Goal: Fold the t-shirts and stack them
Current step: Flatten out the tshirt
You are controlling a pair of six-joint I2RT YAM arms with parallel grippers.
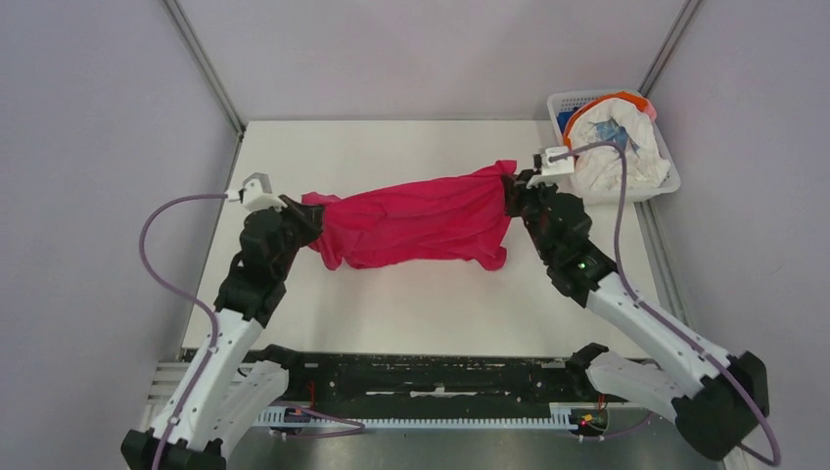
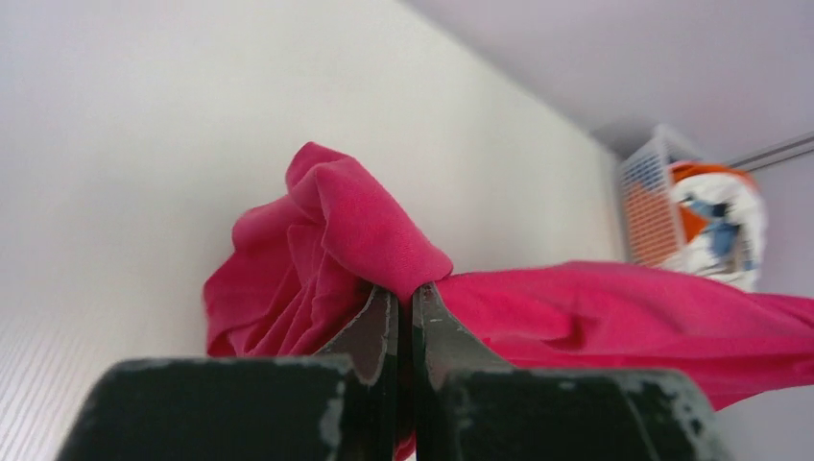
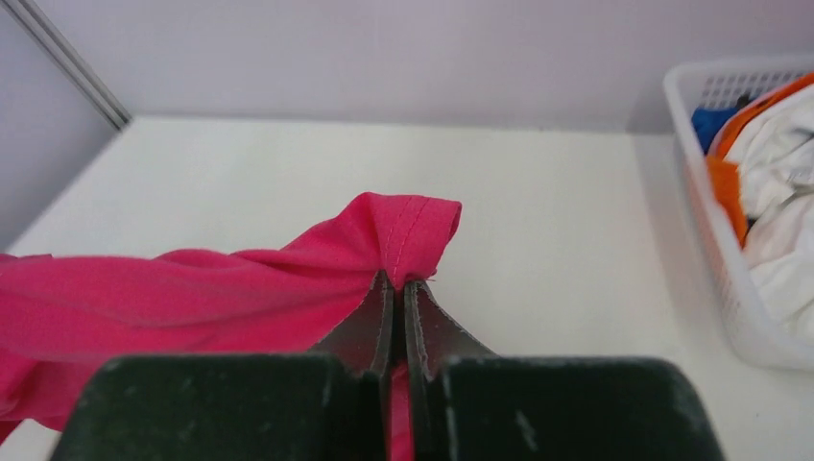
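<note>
Pressed together at the left claw (image 2: 403,296), both fingers nearly meeting on a bunched fold of the soft magenta-red cloth t-shirt (image 2: 624,312), with cloth puffing up just past the tips. Likewise squeezed at the right claw (image 3: 398,284), clamped on a stitched hem corner, a small lobe of the same cloth standing above the tips.

Strung between the two claws as a sagging band, rightward from the left claw and leftward from the right one, lower folds drooping toward the pale tabletop (image 1: 411,308). Cannot tell whether touching it.

Beyond the right claw and off to its right, near it: a white slotted plastic basket (image 1: 554,102). Heaped inside, a crumpled white t-shirt with blue print (image 1: 646,168), an orange t-shirt (image 1: 636,98) along the far rim, and a blue t-shirt (image 1: 565,121) tucked against the wall nearest the claw.
</note>
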